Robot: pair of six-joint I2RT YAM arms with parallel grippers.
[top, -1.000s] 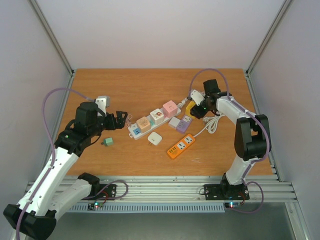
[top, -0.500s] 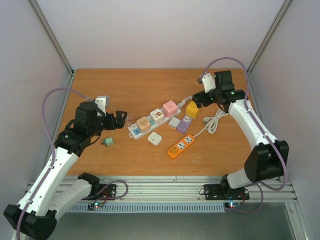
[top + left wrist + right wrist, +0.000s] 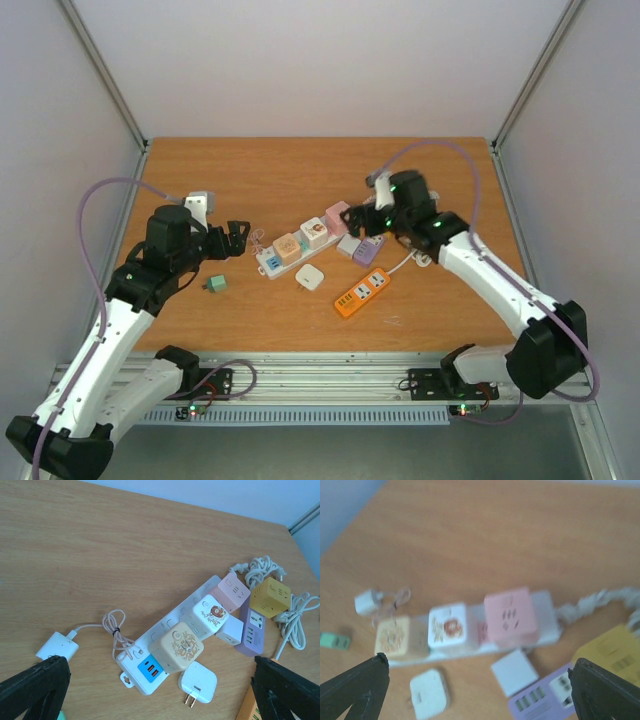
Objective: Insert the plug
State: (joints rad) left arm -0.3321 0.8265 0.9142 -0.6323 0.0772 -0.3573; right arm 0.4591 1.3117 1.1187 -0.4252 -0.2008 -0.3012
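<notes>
The right gripper (image 3: 366,218), spread and empty, hangs above the white power strip (image 3: 268,262) in the middle of the table (image 3: 250,170). The loose white plug (image 3: 310,277) lies just beside the strip, toward the near edge.

From the left wrist, the left gripper (image 3: 157,662) is likewise wide open and the plug's prongs show.

The right wrist view is blurred. The best approach is probably to square up over the plug before closing.

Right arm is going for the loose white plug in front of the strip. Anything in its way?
Nothing visible. The white plug lies alone, uncovered, on the table on the near side of the power strip. The open right gripper hangs above the right end of the strip, not yet over the plug.
</notes>
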